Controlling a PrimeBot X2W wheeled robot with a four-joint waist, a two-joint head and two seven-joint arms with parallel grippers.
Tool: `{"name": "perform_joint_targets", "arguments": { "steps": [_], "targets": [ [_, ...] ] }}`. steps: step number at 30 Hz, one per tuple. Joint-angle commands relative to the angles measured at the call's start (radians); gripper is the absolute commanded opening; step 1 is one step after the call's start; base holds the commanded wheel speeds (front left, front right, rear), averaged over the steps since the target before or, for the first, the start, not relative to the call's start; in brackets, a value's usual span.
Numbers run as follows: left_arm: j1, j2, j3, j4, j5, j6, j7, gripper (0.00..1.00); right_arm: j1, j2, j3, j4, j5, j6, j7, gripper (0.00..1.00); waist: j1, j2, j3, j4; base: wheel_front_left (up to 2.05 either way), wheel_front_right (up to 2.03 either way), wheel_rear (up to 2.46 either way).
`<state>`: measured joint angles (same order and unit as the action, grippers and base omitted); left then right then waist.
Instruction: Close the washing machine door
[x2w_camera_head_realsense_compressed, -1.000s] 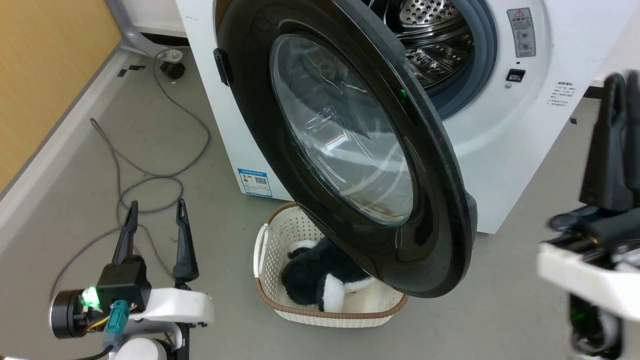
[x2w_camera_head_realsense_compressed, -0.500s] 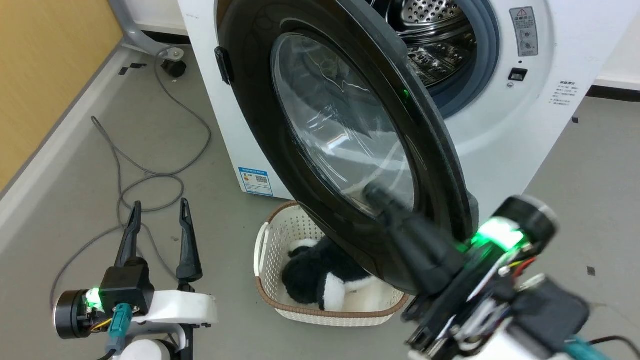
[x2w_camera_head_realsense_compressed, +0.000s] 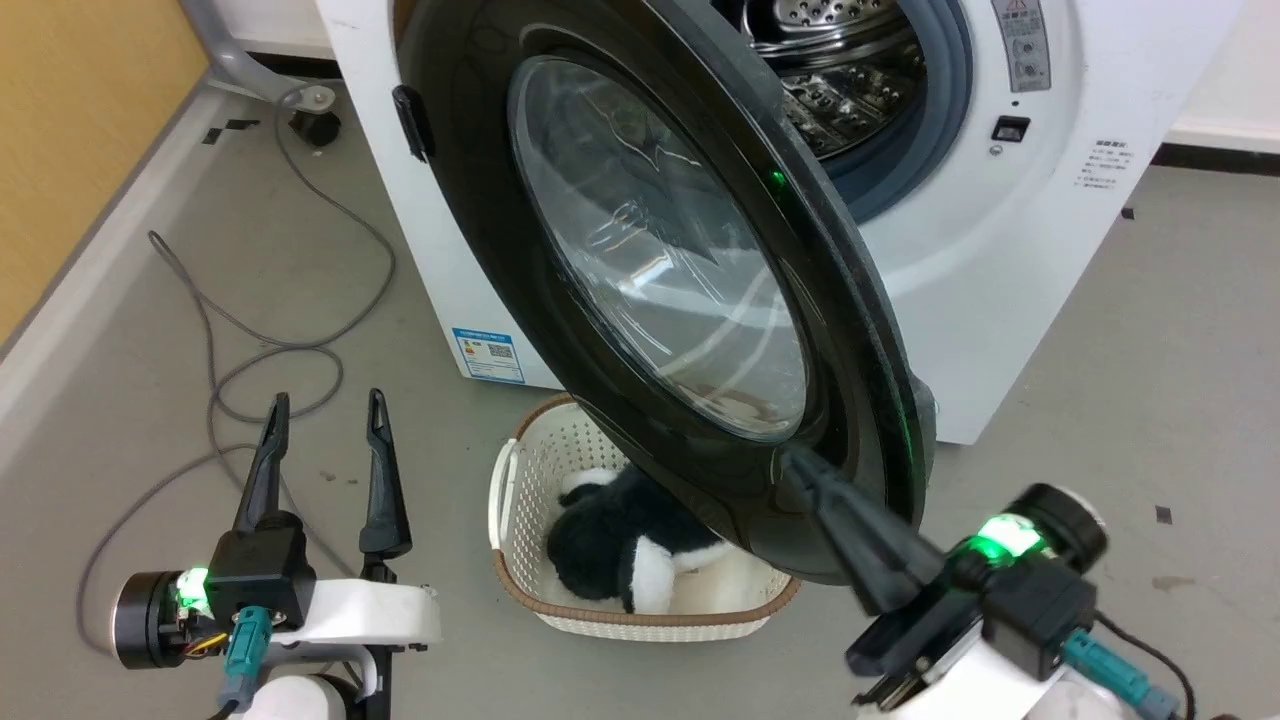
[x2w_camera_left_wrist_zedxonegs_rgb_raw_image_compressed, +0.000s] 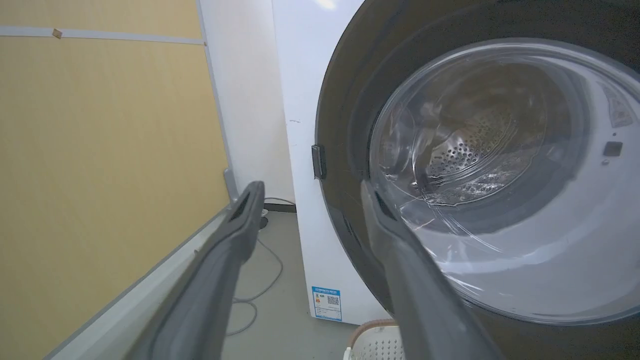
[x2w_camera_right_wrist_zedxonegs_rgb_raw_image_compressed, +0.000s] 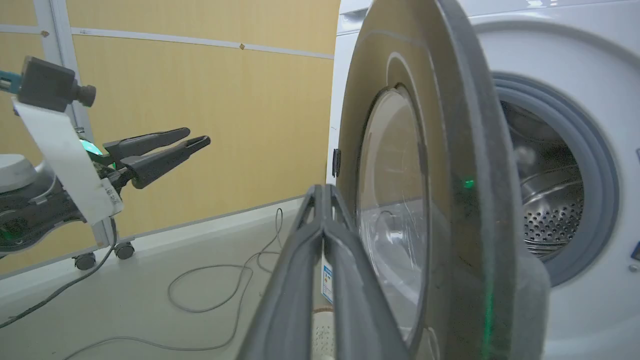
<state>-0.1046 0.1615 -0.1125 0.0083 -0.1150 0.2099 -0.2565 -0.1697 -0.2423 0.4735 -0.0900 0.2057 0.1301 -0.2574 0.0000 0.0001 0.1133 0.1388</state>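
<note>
Basket (x2w_camera_head_realsense_compressed: 560, 450) at six o'clock below the washing machine door (x2w_camera_head_realsense_compressed: 470, 200) holds a black-and-white plush (x2w_camera_head_realsense_compressed: 600, 550) (blue label (x2w_camera_head_realsense_compressed: 488, 355) unreadable); left gripper (x2w_camera_head_realsense_compressed: 327, 400) fingers wide, right gripper (x2w_camera_head_realsense_compressed: 800, 470) fingers pressed together.

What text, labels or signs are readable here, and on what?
No words or numbers can be read.
Blue label, low on the washing machine front: a QR code shows, print too small to read.
Grey sticker, right of the drum opening: pictograms, text too small to read.
Small print, on the front panel below that sticker: a few dark lines, blurred.
</note>
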Motion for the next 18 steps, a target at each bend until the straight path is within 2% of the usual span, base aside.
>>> {"name": "perform_joint_targets", "arguments": {
  "steps": [1,11,18],
  "targets": [
    [0.004,-0.004,0.004,-0.003,0.008,-0.004,-0.005,1.00,0.013,0.007,-0.010,0.008,0.003,0.001,-0.004,0.00,0.0000,-0.0001,0.004,-0.003,0.00,0.00,0.00],
    [-0.017,-0.036,0.021,-0.012,0.035,-0.028,-0.005,1.00,-0.009,0.016,-0.170,0.093,0.008,0.001,-0.004,0.00,0.0000,-0.0001,0.050,-0.011,0.00,0.00,0.00],
    [-0.039,-0.055,0.024,-0.021,0.052,-0.040,-0.005,1.00,-0.083,0.034,-0.289,0.148,0.030,0.001,-0.004,0.00,0.0000,-0.0001,0.111,-0.014,0.00,0.00,0.00]
  ]
}}
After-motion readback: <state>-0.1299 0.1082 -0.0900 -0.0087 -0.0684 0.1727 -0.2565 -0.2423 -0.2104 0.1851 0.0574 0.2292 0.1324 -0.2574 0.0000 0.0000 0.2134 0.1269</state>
